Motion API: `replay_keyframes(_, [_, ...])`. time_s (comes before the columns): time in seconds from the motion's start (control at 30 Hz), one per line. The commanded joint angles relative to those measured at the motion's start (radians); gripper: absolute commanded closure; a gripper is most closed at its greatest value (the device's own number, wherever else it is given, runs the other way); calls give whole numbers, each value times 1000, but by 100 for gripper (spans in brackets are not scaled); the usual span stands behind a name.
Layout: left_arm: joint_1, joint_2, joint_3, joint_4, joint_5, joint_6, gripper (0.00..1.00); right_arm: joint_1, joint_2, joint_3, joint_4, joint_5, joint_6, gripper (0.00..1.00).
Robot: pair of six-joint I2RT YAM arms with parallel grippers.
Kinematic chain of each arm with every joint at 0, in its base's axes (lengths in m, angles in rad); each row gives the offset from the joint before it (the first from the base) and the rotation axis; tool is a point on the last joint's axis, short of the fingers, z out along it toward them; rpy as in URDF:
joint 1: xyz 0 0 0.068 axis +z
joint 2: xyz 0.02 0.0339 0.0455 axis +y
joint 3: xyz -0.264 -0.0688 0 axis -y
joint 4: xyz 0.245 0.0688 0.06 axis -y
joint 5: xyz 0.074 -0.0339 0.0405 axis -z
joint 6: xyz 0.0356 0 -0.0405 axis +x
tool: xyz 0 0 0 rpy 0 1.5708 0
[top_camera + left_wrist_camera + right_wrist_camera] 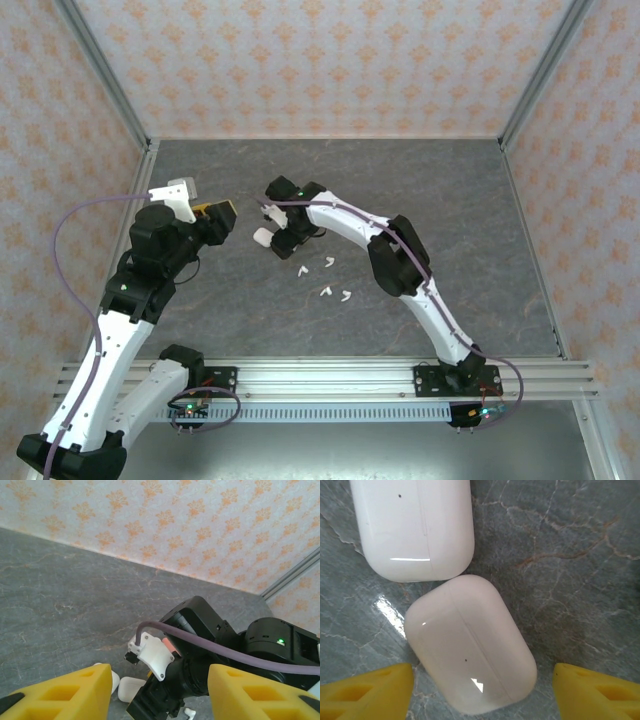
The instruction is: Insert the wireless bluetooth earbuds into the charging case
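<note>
Several white earbuds (325, 292) lie loose on the grey table, right of and nearer than the cases; one earbud (189, 712) shows under the right wrist. My right gripper (480, 695) points straight down, open, over a closed pale charging case (470, 645) that lies flat between its yellow fingertips (365, 692) with a gap on each side. A second closed white case (415, 525) lies touching it. From above, a white case (263, 237) peeks out beside the right gripper (282, 240). My left gripper (228, 212) hovers just to the left, open and empty (160, 700), facing the right wrist.
The right arm's black wrist and purple cable (235, 652) cross right in front of the left gripper. A salmon-pink bit (169, 645) shows behind its white camera mount. Patterned walls enclose the table (420, 190), which has bare surface at the back and right.
</note>
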Motion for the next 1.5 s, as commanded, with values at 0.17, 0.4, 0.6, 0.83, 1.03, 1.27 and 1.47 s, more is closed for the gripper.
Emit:
replay_keyframes(0.17, [-4, 12, 19, -5, 11, 21, 47, 17, 50, 62, -36, 47, -28, 29])
replay_keyframes(0.4, [-4, 18, 17, -1, 7, 16, 46, 18, 57, 71, -27, 67, -44, 39])
replay_keyframes(0.6, [-4, 27, 24, -13, 7, 10, 46, 18, 13, 29, 30, 75, -40, 53])
replay_keyframes(0.83, [-5, 44, 52, -50, 22, 17, 46, -9, -171, -140, 176, 49, -32, 58])
replay_keyframes(1.03, [-4, 72, 95, -50, 91, 36, 47, -47, -418, -340, 307, 36, -13, 59])
replay_keyframes(1.27, [-4, 168, 213, -76, 155, 76, 48, -105, -722, -501, 394, 5, -9, 59])
replay_keyframes(1.47, [-4, 303, 345, -31, 349, 47, 53, -105, -884, -543, 411, 2, -77, 61])
